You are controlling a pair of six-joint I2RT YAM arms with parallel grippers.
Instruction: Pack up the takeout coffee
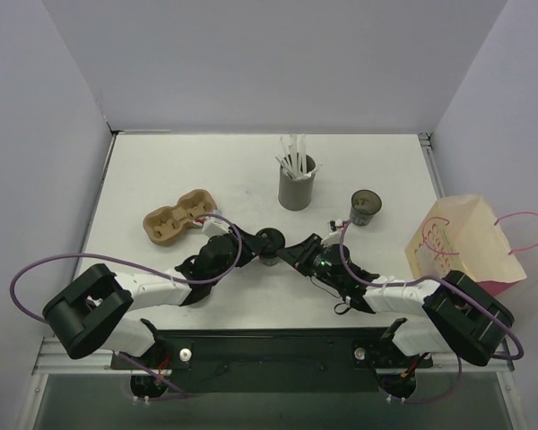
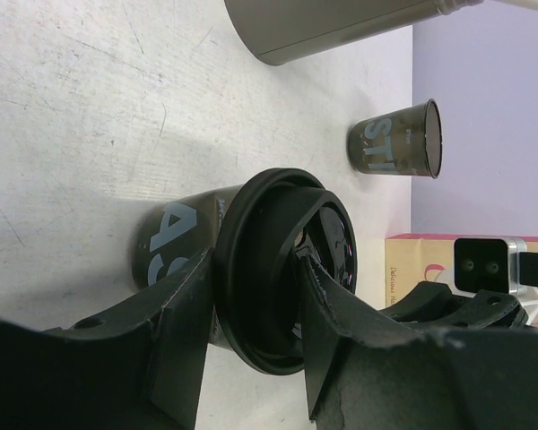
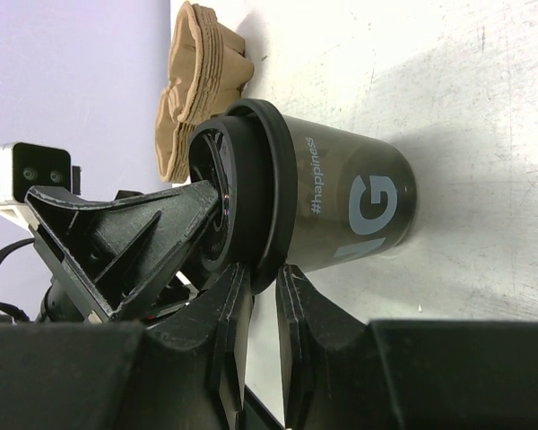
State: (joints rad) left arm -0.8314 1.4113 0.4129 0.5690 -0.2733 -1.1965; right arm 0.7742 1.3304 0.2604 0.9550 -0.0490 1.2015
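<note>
Gripper, left (image 2: 255, 279): closed across the black lid (image 2: 273, 242); one finger lies under the rim against the cup wall, the other on the lid's top.
Gripper, right (image 3: 262, 285): drawn nearly closed, with only a thin slit between the fingers and the black lid's rim seen in it. The tips sit at the lid's rim; contact cannot be confirmed.
Takeout coffee (image 3: 350, 206): dark printed cup, upright on the white table (image 1: 161, 170), mid-table between the two arms, lid on top.
Step in hand (judged): lid being seated before packing.
Method note: pressure is best applied straight down and evenly round the rim. The cup is to be steadied low on the wall so it is neither tipped nor crushed. Seating all round should be checked before any lift.
Surroundings: pulp cup carrier (image 1: 177, 219) just left of the cup; grey straw holder (image 1: 297, 186) behind it; second, unlidded cup (image 1: 366, 206) to the right; paper bag (image 1: 462, 242) at the right edge.
Risk (judged): a half-seated lid could pop off when the cup is lifted.
</note>
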